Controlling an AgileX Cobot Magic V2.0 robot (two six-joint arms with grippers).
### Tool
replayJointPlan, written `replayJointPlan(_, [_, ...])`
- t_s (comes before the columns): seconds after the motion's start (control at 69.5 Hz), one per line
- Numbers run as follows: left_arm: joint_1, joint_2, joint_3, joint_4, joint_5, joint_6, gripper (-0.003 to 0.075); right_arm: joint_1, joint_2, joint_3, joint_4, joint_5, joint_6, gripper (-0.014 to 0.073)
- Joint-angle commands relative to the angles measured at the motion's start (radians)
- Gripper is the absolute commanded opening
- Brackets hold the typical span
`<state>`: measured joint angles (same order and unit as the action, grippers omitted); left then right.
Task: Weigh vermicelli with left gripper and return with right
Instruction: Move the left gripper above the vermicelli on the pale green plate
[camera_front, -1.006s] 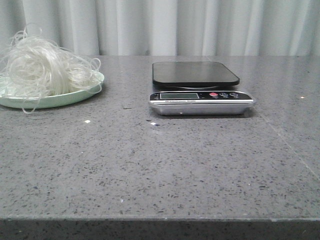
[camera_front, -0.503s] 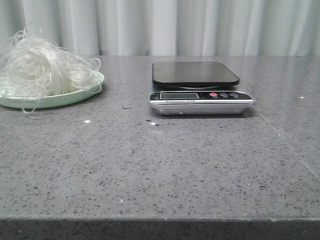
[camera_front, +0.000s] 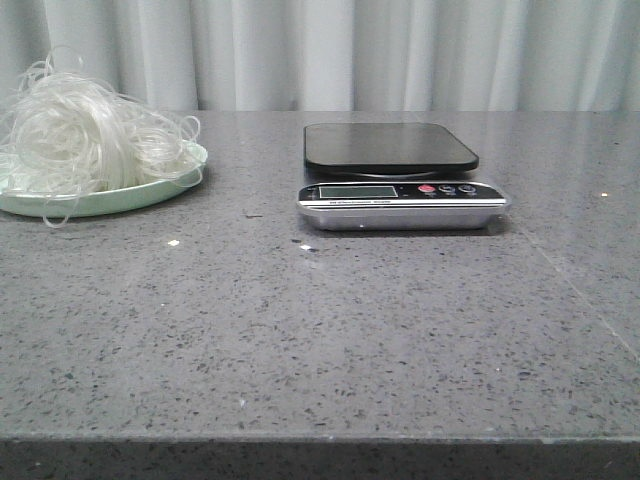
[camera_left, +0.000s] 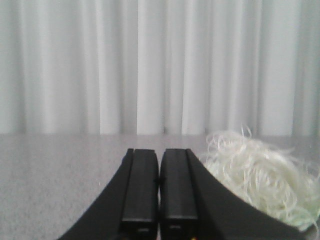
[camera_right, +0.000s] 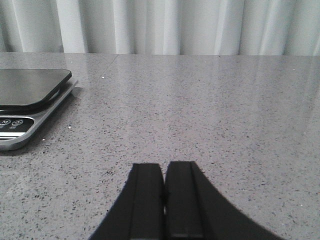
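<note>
The left gripper sits at the bottom centre of its wrist picture with its two black fingers pressed together and nothing between them. Just to the right of it in that frame, the vermicelli shows as a fluffy white tangle. The right gripper is also closed flat, holding nothing, low over the grey speckled table, with the scale at the left edge of its frame. In the front picture neither arm is visible. The vermicelli is heaped on the green plate at the upper left, well apart from the scale, whose dark platform is bare, near the centre
</note>
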<state>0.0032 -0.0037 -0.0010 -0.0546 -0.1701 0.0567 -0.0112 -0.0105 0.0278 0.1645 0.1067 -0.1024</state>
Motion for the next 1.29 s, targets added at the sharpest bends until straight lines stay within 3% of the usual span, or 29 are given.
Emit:
replayJointPlan(0.0, [-0.001, -0.009, -0.082, -0.008, -0.084, -0.011, 0.0137, -0.008, -0.016, -0.008, -0.009, -0.084, 0.002, 0.0151])
replayJointPlan(0.316, [-0.001, 0.212, -0.569, -0.001, 0.113, -0.011, 0.0136, -0.008, -0.016, -0.008, -0.009, -0.089, 0.002, 0.0151])
replayJointPlan(0.604, [-0.058, 0.498, -0.923, -0.001, 0.477, 0.008, 0.0149, -0.008, -0.016, -0.008, -0.009, -0.089, 0.002, 0.0151])
replayJointPlan(0.69, [-0.101, 0.583, -0.973, -0.001, 0.536, 0.052, 0.0221, -0.008, -0.016, -0.008, -0.009, -0.089, 0.002, 0.0151])
replayJointPlan(0.863, [-0.190, 0.713, -1.019, -0.001, 0.603, 0.077, 0.0479, -0.008, -0.016, -0.008, -0.009, -0.089, 0.002, 0.0151])
replayJointPlan(0.978, [-0.225, 0.808, -1.036, -0.016, 0.662, 0.077, 0.0592, -0.008, -0.016, -0.008, -0.009, -0.089, 0.002, 0.0151])
replayJointPlan(1.28, [-0.233, 1.037, -1.101, -0.200, 0.779, 0.077, 0.0622, -0.008, -0.016, -0.008, -0.009, -0.089, 0.002, 0.0151])
